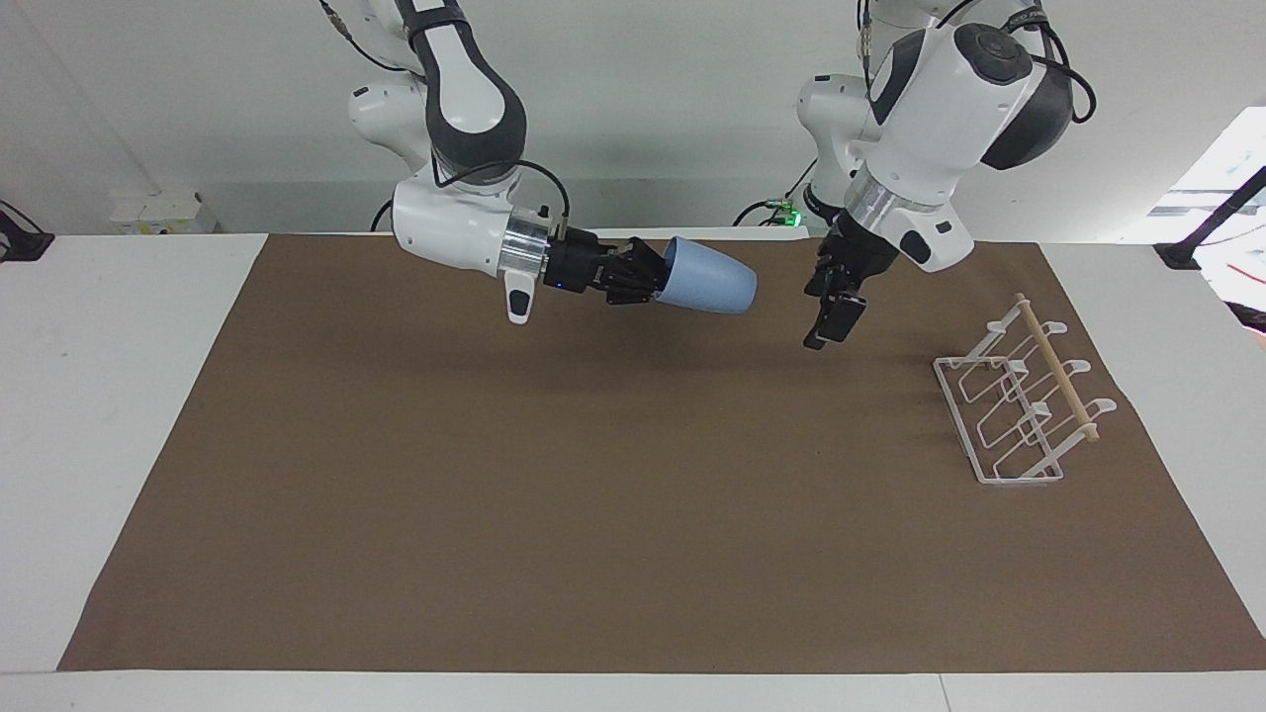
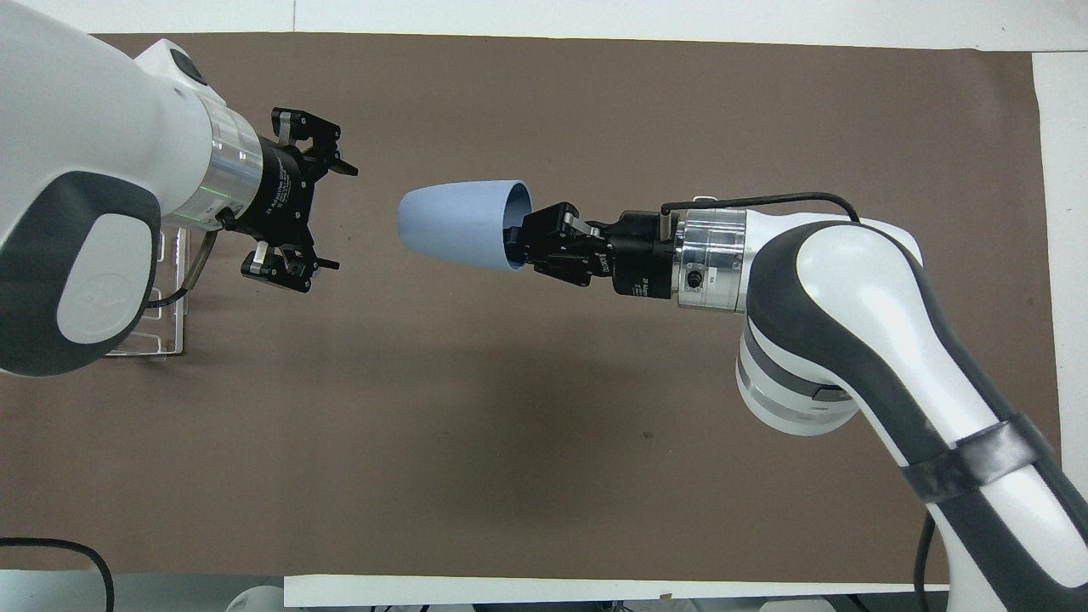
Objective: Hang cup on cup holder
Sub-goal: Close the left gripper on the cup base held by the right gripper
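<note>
Facing view: right gripper [image 1: 648, 280] pinching rim of blue cup [image 1: 704, 289], held sideways above worktop [image 1: 593, 475]. Left gripper [image 1: 829, 318] spread, empty, facing cup. Wire cup holder [image 1: 1019, 400] at left arm's end, bare.

Overhead view: cup [image 2: 459, 224] between grippers; likely handover pending, hanging not yet done.

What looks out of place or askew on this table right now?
Nothing stands out. The light blue plastic cup is held sideways in the air by the right gripper, intact; the white wire cup holder stands square on the brown mat.
</note>
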